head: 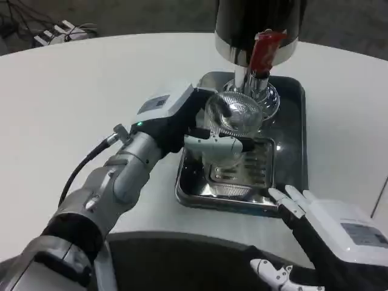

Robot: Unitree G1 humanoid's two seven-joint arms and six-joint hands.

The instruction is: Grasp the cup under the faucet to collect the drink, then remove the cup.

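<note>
A clear ribbed cup is held above the drip tray, right below the faucet with its red lever. My left hand reaches in from the left and grips the cup, its white fingers wrapped around the cup's lower front. I cannot tell whether any drink is in the cup. My right hand hovers by the tray's near right corner, fingers stretched out flat and holding nothing.
The dark dispenser body rises behind the faucet on a chrome base. A slotted grate lies in the tray in front of the cup. White table spreads to the left; a power strip lies far back left.
</note>
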